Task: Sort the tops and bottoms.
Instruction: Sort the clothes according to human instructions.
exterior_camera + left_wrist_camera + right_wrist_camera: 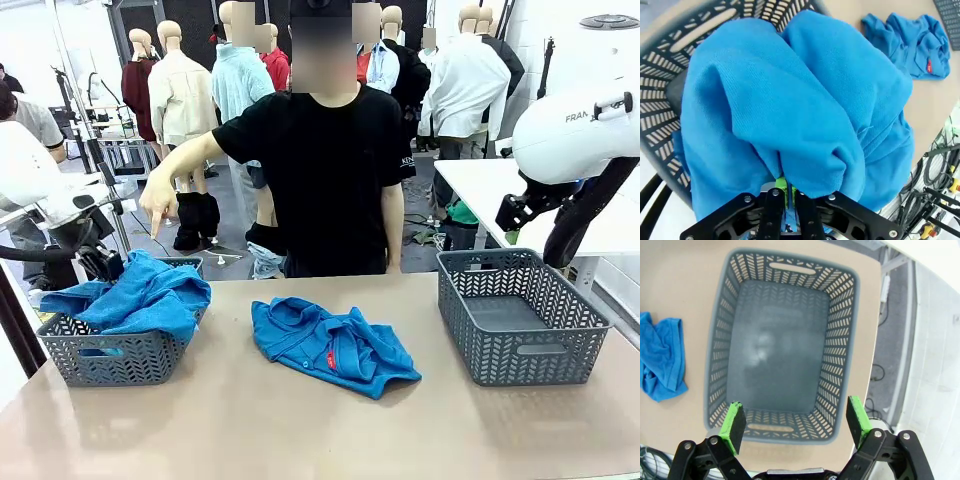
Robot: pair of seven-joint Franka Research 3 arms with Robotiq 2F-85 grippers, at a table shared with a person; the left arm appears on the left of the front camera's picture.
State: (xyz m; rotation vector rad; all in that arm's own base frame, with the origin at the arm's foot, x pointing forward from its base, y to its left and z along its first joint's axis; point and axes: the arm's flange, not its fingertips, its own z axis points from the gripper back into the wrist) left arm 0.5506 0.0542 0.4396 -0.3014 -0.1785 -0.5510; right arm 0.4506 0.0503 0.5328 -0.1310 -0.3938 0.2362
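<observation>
Front view: tan table, mannequin-lined room

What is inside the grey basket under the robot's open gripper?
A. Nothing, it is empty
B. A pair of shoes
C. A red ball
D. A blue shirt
A: seen from the right gripper, whose jaws stand wide apart, the right basket shows just its bare grey floor.
</observation>
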